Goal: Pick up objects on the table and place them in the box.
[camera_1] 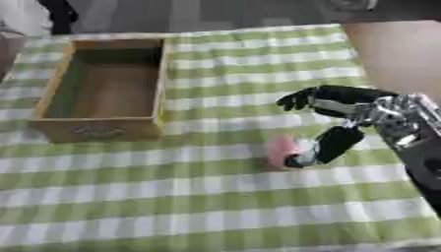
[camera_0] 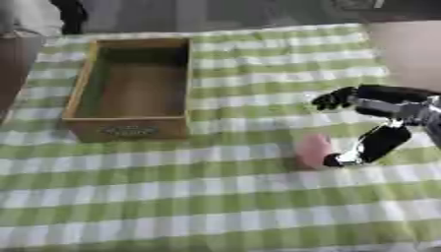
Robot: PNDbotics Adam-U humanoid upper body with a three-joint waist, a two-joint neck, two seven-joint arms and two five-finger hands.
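Note:
A small pink object (camera_0: pixel 312 150) lies on the green and white checked cloth, right of centre. My right hand (camera_1: pixel 349 115) comes in from the right with its fingers (camera_1: pixel 297 100) spread above the cloth and its thumb (camera_1: pixel 330 145) reaching down to touch the pink object's right side. The hand is open and holds nothing. A wooden box (camera_0: pixel 131 88) stands at the upper left, open on top, with nothing visible inside. My left hand shows in neither view.
The checked cloth (camera_0: pixel 215 197) covers most of the table. Bare table top lies beyond the cloth's right edge (camera_0: pixel 405 54). A dark shape (camera_0: pixel 69 15) shows past the far left corner.

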